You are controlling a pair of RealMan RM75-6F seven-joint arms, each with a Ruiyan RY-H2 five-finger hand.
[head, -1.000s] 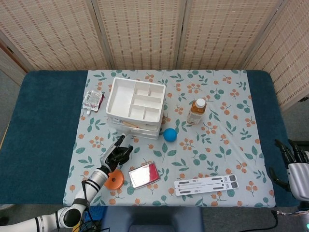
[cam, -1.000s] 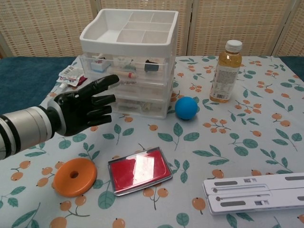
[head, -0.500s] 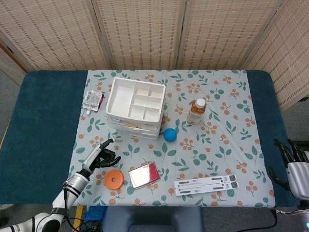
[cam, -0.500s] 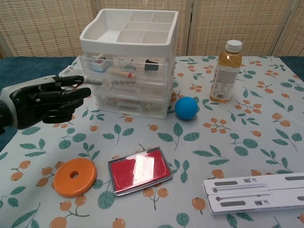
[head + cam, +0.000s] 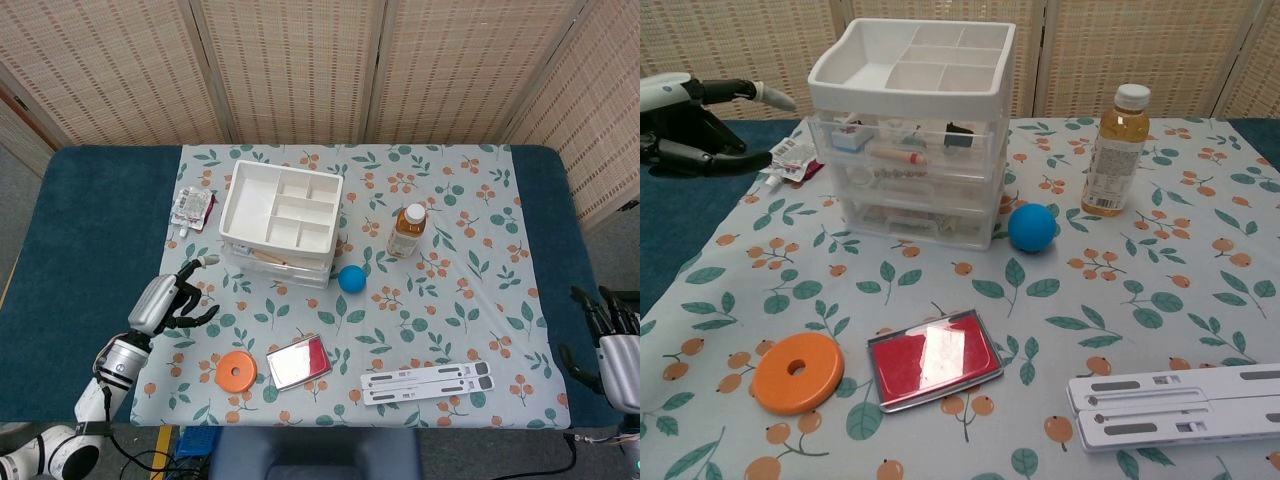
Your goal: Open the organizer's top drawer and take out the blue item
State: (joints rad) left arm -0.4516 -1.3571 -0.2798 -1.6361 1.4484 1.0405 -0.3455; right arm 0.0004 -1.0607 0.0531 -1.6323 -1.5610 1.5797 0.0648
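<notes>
Organizer: a clear three-drawer unit under a white divided tray, standing on the surface; you are facing its top drawer, closed, with a small blue item lying at its left end. Likely light, stiff, slick plastic; you are best hooking the drawer's front lip. Blue ball sitting just beside the unit, outside it. Left robot hand hovering well left, fingers spread, empty. Right robot hand hovering out past the right edge, fingers apart, holding nothing.
</notes>
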